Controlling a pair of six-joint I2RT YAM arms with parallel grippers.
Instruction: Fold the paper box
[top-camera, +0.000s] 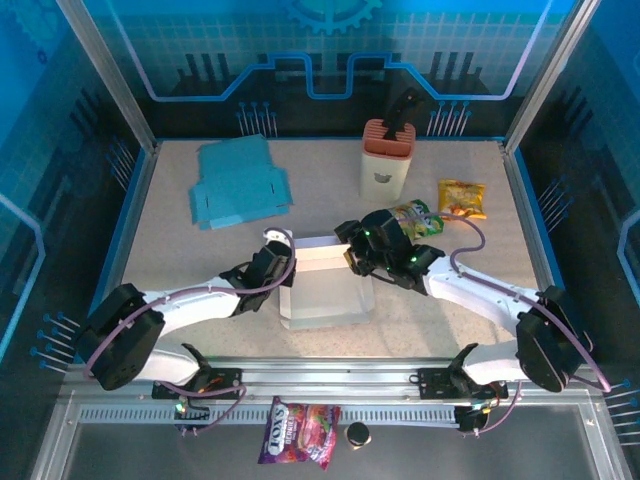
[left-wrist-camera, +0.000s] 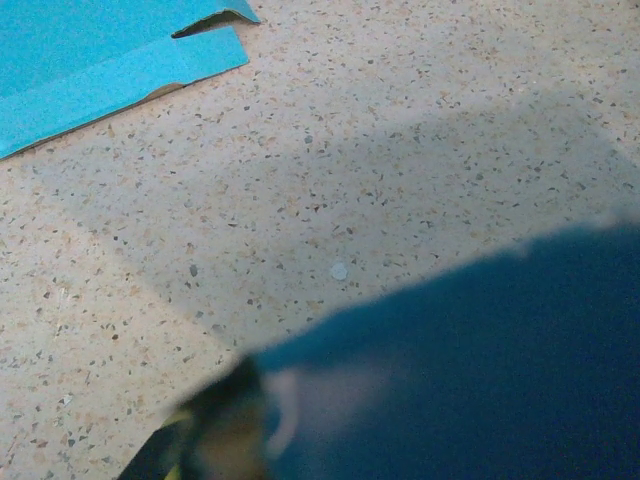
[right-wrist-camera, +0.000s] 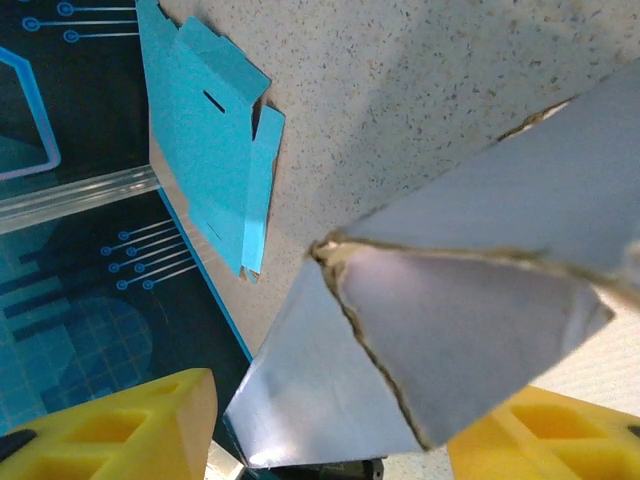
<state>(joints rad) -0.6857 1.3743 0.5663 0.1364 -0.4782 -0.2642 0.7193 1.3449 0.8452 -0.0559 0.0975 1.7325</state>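
Observation:
The pale paper box stands open-topped in the middle of the table. My left gripper is at its upper left corner, shut on the thin left wall. In the left wrist view that wall is a blurred dark blue sheet beside one dark fingertip. My right gripper is at the box's upper right corner. Its yellow fingers stand apart, open, with the box's folded flaps lying between them.
A flat blue cardboard blank lies at the back left. A white and orange holder stands at the back, with snack packets to its right. A candy bag lies on the front rail.

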